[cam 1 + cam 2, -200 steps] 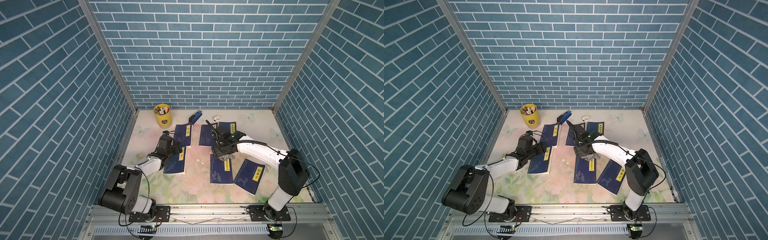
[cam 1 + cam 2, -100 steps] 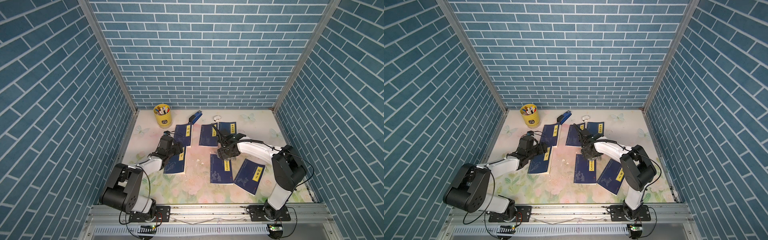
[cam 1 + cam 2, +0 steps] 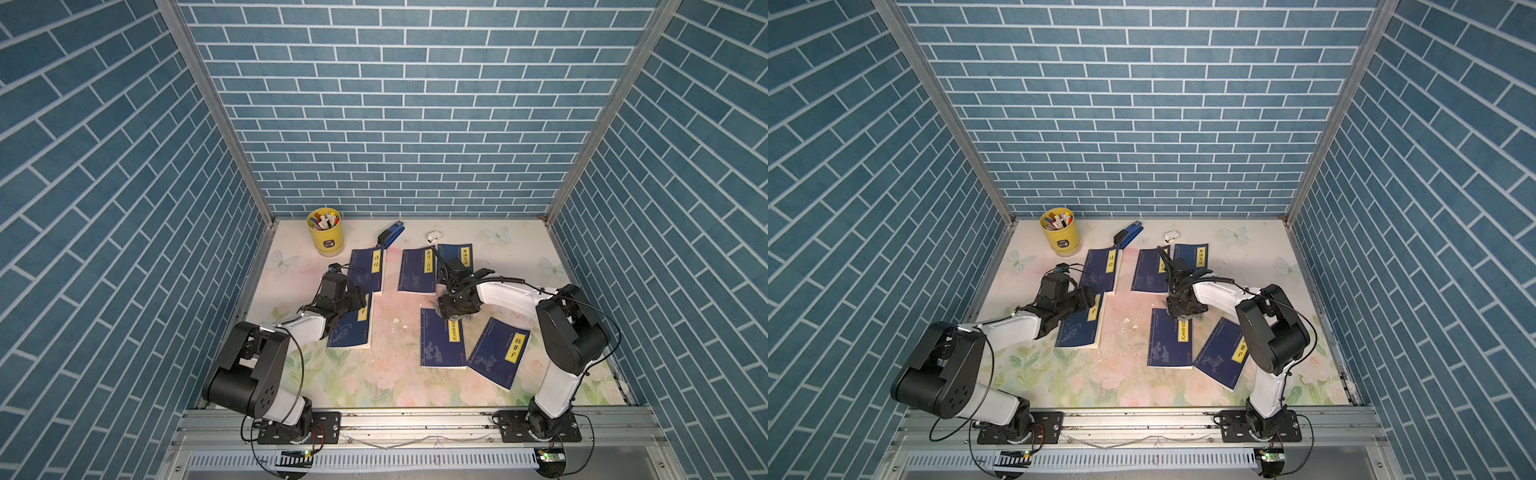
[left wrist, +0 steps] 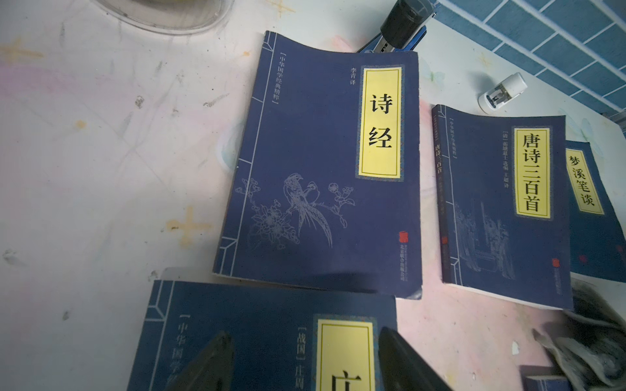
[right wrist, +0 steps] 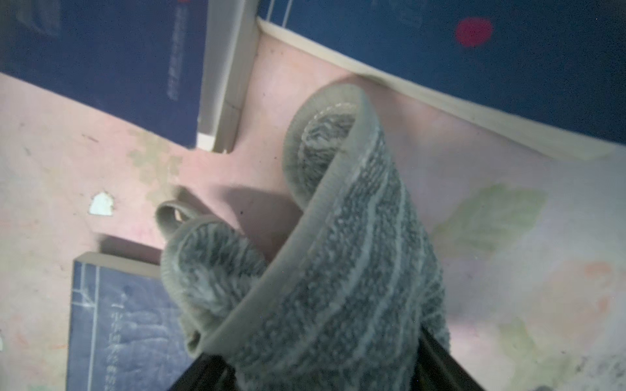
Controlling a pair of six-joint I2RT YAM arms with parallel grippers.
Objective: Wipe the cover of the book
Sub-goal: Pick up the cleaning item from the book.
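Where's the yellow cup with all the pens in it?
In both top views the yellow cup stands at the far left corner of the table, just left of the blue stapler.

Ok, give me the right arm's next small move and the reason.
Probably close the right gripper on the gray cloth at the near middle book. The cloth is bunched between the open fingers, not yet gripped, and it lies mostly over bare table at that book's far edge. Most of the cover is not yet under it.
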